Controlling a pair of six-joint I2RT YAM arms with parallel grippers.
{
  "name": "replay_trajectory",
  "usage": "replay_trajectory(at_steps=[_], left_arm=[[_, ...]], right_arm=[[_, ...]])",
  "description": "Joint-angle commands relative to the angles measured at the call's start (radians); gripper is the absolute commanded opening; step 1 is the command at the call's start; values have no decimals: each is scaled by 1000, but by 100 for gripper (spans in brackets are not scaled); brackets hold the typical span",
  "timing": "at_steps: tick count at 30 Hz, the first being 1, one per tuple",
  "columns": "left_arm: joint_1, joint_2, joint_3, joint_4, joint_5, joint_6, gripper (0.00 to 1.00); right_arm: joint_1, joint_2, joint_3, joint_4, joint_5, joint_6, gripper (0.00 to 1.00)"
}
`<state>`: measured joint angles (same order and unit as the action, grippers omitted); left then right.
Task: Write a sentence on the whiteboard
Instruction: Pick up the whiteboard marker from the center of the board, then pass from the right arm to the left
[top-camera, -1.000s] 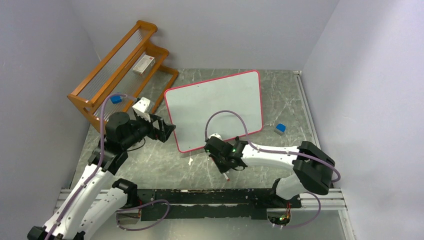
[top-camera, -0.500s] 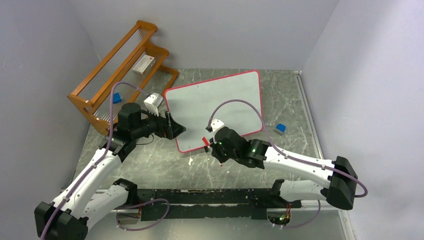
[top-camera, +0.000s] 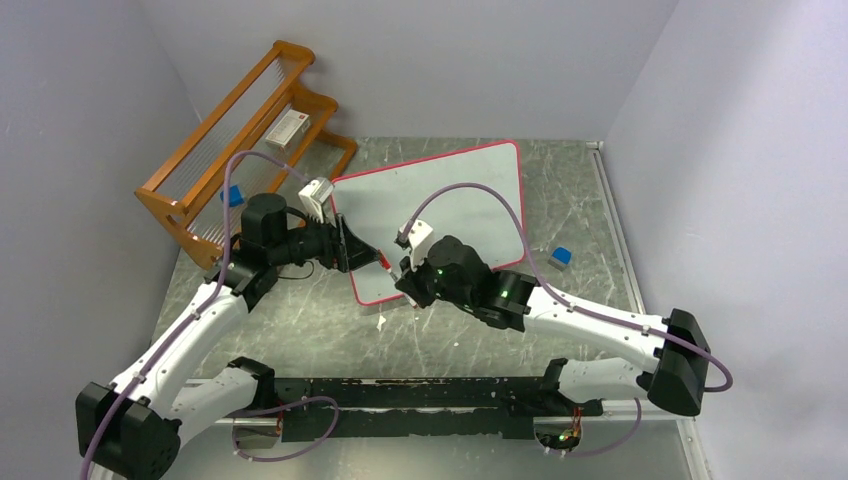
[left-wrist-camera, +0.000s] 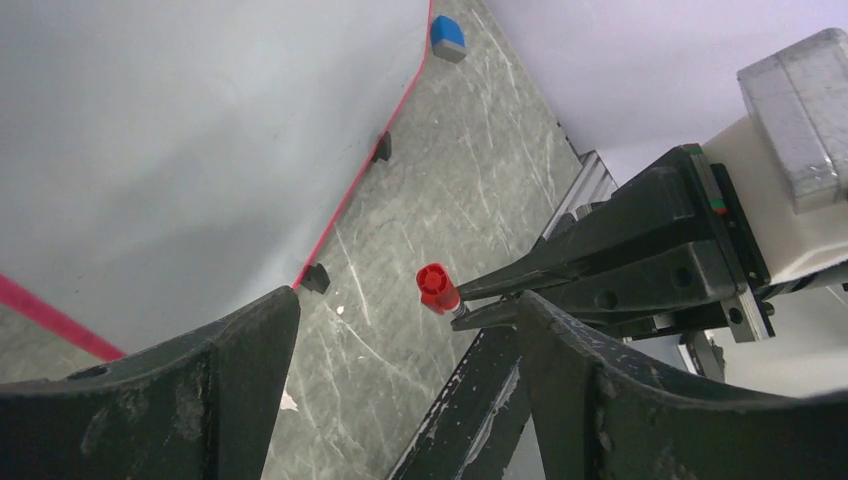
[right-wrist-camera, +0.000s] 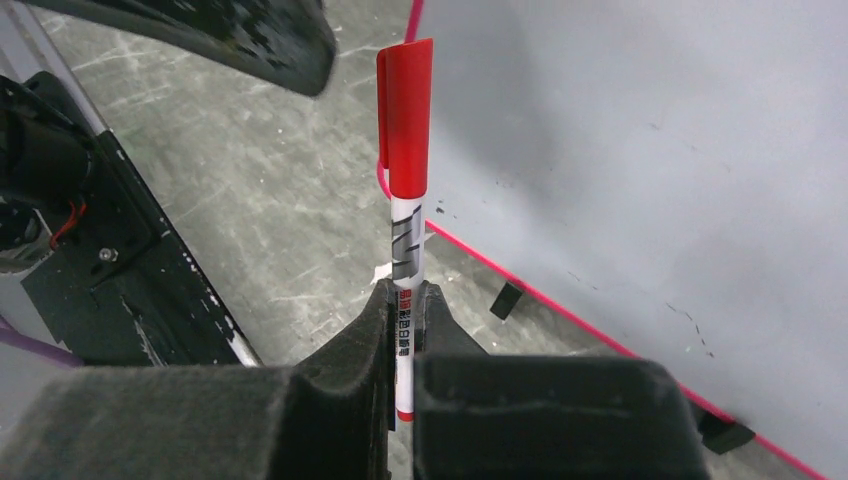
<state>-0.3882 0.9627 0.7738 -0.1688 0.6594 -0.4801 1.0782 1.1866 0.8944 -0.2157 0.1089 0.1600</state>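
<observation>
The whiteboard, white with a thin red-pink frame, lies on the table; no sentence shows on its face. My right gripper is shut on the barrel of a red-capped marker, over the board's near-left corner. The cap points at my left gripper, which is open. The cap's end lies beyond the gap between the left fingers, apart from them.
A wooden rack with a small white box stands at the back left. A blue eraser lies right of the board. A white scrap lies near the board's corner. A black rail runs along the near edge.
My right arm swung left and raised the marker toward the left gripper. My left gripper moved right to the board's near-left corner, and its jaws narrowed a little.
</observation>
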Motion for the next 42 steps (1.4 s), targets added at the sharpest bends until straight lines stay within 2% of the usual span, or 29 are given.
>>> replay_trajectory(at_steps=[1,16,20,30,32,35,36,37,40,42], left_arm=[[-5,24,19,60,71,-53,80],[-57,73,4,128,65,-92,49],[-58,70,4,122,53,-94,35],[-58,67,-5,97,34,-88,33],[-58,63,-4,98,30,-89,24],[-58,51,-2,100,12,-96,6],[-58,47,-3,106,10,-102,5],[-58,44,-6,114,9,-113,5],[-58,21,-26,152,-17,-164,5],[-58,-1,-45,187,-52,-203,5]], right_arm=[[-3,17,42,64,-34,-39,0],[-3,39,46,101,-36,-40,0],[-3,39,39,117,-23,-39,0],[-3,39,33,142,-2,-38,0],[-3,41,32,146,-4,-37,0],[-3,36,20,161,6,-28,0],[-3,31,13,172,7,-22,0],[-3,25,4,183,2,-14,3],[-2,-6,-34,244,4,19,23],[-6,-38,-66,289,16,47,30]])
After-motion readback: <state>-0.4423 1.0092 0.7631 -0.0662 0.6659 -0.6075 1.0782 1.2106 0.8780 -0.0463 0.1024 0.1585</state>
